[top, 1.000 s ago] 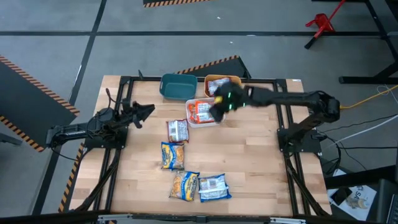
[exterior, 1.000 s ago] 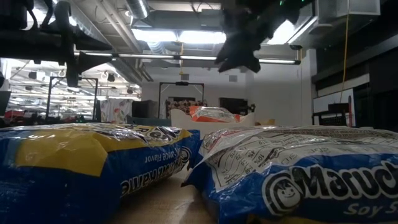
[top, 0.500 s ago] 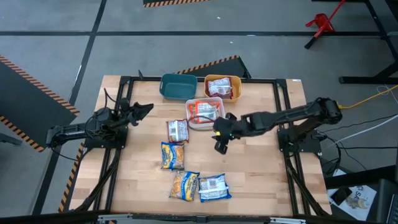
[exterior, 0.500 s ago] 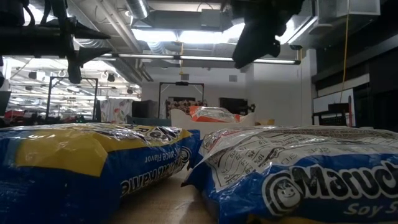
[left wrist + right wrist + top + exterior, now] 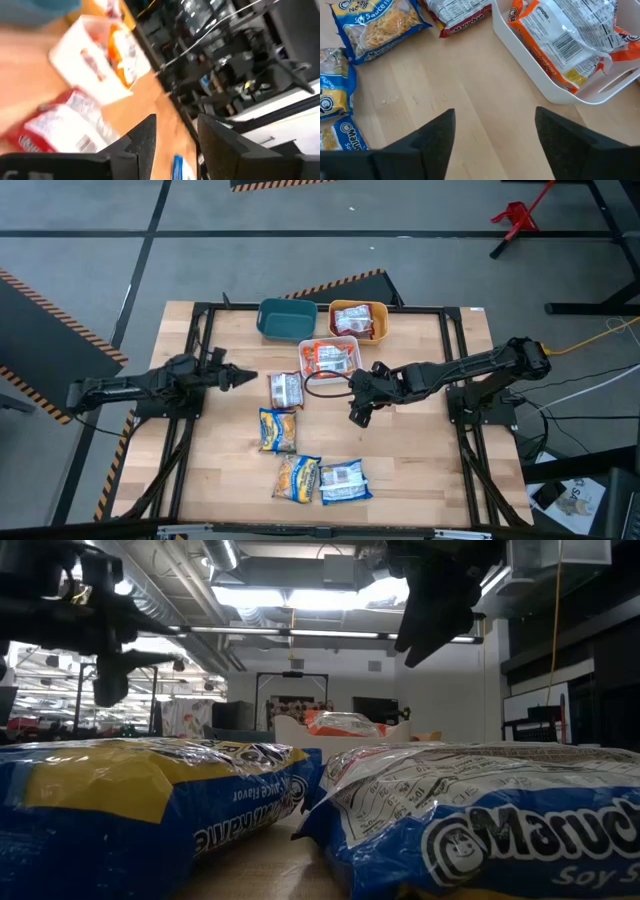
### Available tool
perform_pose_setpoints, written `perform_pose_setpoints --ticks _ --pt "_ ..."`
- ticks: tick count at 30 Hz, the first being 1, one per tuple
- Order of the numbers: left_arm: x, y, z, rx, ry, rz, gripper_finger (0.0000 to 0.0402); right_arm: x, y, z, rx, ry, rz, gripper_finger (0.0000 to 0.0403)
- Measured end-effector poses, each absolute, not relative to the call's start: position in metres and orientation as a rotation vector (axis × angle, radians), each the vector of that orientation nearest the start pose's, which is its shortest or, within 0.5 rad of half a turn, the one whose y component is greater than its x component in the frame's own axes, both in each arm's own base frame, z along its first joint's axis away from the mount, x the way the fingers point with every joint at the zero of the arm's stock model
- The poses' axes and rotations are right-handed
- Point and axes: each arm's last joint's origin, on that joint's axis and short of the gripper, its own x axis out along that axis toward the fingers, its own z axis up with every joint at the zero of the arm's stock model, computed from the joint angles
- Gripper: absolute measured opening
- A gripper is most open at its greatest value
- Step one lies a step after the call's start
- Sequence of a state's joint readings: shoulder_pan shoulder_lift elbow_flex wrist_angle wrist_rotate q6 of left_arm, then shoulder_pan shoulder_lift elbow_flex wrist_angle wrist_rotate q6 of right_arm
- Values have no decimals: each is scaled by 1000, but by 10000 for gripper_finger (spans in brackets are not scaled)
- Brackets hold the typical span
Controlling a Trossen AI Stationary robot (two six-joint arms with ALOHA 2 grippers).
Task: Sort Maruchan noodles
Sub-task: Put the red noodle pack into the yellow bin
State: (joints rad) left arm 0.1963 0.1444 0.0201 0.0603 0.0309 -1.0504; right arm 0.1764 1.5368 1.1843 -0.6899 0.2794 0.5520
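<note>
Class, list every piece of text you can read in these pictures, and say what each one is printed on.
"Maruch", cut off by the picture's edge: front right blue packet, low view.
"Soy S", cut off: same packet.
"Flavor": front left blue packet.
"Sauce Fl", cut off: blue-yellow packet, right wrist view.
"Maruchan": maroon-white packet.
Back-panel print and barcodes on the orange packet in the white bin are too small to read.

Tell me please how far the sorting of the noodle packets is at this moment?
Done: orange packets lie in the white bin and others in the orange bin. In hand: nothing; the right gripper is open and empty over bare wood, the left gripper near the maroon packet. Left: that packet and three blue packets; the teal bin looks empty.
</note>
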Motion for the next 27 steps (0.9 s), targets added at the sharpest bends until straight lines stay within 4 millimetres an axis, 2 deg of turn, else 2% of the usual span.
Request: perform_pose_setpoints --ticks 4,10,13,17,20,24,27 --pt "108 21 160 -1010 113 260 142 306 46 257 261 948 -380 273" --pt "114 31 151 -893 293 599 140 306 45 256 248 949 -400 275" --pt "119 38 152 -788 328 710 140 306 45 256 256 939 -423 276" --pt "127 47 154 -560 403 841 140 306 45 256 291 927 -451 276" --pt "134 49 148 -501 455 837 140 306 45 256 322 921 -467 276" --pt "149 47 145 -505 436 762 140 305 45 256 375 909 -496 276" --pt "158 46 141 -435 446 752 140 305 45 256 412 896 -521 276"
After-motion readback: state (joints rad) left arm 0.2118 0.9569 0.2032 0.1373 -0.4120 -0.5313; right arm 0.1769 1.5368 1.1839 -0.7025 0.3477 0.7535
